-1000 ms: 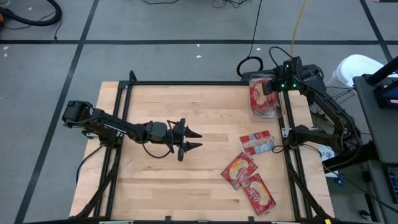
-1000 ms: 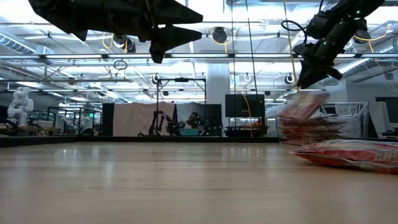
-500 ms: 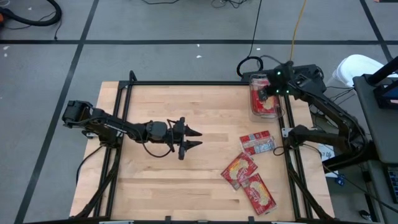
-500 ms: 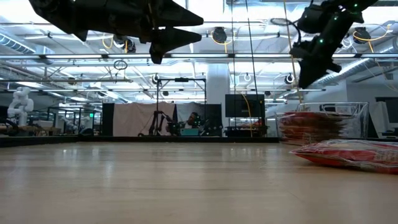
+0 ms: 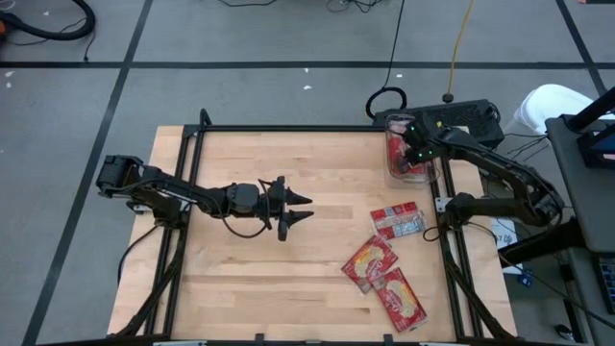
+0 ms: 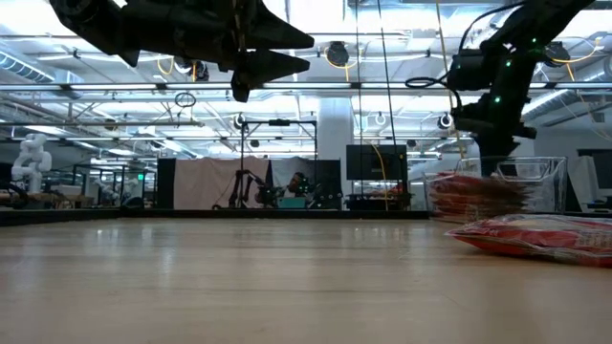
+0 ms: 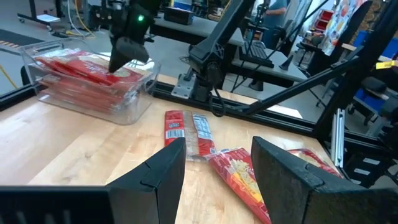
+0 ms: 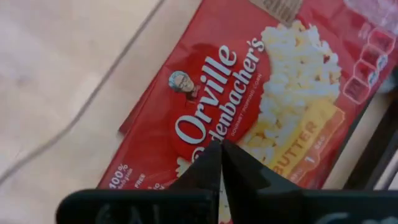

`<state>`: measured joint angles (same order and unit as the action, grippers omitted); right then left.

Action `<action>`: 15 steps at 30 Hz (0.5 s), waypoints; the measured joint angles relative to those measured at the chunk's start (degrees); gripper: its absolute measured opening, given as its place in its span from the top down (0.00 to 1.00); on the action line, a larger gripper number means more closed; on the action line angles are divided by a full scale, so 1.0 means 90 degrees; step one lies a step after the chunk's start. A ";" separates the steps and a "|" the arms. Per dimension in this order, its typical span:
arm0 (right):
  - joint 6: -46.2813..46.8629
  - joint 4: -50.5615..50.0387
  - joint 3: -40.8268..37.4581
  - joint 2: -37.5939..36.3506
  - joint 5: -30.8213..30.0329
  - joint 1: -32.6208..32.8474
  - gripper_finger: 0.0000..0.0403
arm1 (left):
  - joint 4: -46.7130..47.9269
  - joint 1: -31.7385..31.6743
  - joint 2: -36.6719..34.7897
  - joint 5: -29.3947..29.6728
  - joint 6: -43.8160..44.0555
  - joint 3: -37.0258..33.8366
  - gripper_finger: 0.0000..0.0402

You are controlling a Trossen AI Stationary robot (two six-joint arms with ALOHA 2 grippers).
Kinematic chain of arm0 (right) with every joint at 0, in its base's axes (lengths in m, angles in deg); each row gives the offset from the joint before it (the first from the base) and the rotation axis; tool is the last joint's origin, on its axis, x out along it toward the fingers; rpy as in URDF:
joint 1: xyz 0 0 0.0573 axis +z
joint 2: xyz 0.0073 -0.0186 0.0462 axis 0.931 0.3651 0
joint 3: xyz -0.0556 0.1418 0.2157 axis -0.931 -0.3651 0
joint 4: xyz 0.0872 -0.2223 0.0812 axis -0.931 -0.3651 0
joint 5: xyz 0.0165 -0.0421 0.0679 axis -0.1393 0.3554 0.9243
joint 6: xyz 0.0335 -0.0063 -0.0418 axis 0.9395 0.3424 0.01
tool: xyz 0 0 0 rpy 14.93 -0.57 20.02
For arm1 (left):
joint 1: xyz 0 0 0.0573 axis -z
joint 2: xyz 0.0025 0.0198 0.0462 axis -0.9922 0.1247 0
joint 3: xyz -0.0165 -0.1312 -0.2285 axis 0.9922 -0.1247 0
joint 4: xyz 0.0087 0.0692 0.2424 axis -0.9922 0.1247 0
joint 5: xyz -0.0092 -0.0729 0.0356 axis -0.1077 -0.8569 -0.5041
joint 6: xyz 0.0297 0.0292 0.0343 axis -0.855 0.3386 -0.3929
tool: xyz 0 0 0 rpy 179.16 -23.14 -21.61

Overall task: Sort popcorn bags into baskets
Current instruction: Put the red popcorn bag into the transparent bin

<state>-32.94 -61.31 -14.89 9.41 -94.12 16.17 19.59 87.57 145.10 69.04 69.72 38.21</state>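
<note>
right claw (image 5: pixel 411 154): clenched empty, hanging right over the bags stacked in the basket (image 5: pixel 391 173) at the bench's far right corner.
left claw (image 5: pixel 294 210): released, idle mid-bench.
loose bags (image 5: pixel 383 264): three on the bench (image 5: pixel 269 269), front right.
risk: your shut tips could snag the top bag (image 8: pixel 249 106) and drag it out.

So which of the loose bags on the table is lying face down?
The bag nearest the tub: it shows its grey-white printed back, while the two nearer the table's front edge show red fronts.
</note>
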 joint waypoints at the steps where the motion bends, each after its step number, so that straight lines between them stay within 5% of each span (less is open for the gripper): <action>1: -0.0029 0.0200 -0.0037 0.0048 -0.0081 0.0002 0.99 | 0.0000 0.0000 0.0000 0.0001 0.0003 0.0000 0.54; 15: -0.0408 0.1235 -0.0092 0.0448 -0.0828 -0.0093 1.00 | -0.0005 0.0000 0.0000 0.0168 0.0269 0.0000 0.54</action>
<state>-36.62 -50.19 -15.72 13.45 -101.57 15.33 19.55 87.57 145.10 70.56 72.15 38.21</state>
